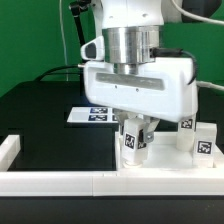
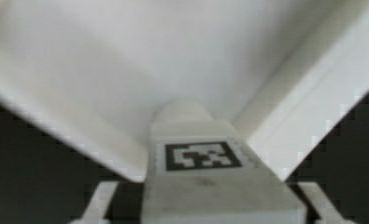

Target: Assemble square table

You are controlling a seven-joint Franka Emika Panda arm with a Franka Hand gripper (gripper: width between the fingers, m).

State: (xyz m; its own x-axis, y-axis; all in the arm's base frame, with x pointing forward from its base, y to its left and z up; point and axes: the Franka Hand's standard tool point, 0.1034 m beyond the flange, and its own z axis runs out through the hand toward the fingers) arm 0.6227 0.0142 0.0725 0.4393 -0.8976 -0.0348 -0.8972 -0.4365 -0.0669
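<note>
Well into assembly: our fingers (image 2: 200, 192) narrow around a tagged leg (image 2: 202, 150) at the bench's near wall (image 1: 60, 181); firm grip unclear. Tabletop visible; other legs (image 1: 204, 140) stand on it.

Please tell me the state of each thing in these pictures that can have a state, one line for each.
gripper: lowered around a table leg, jaws on either side of it.
table leg: upright between the jaws, tag facing the wrist camera.
second leg: standing fixed in the tabletop at the exterior view's right.
marker board: flat on the table.
</note>
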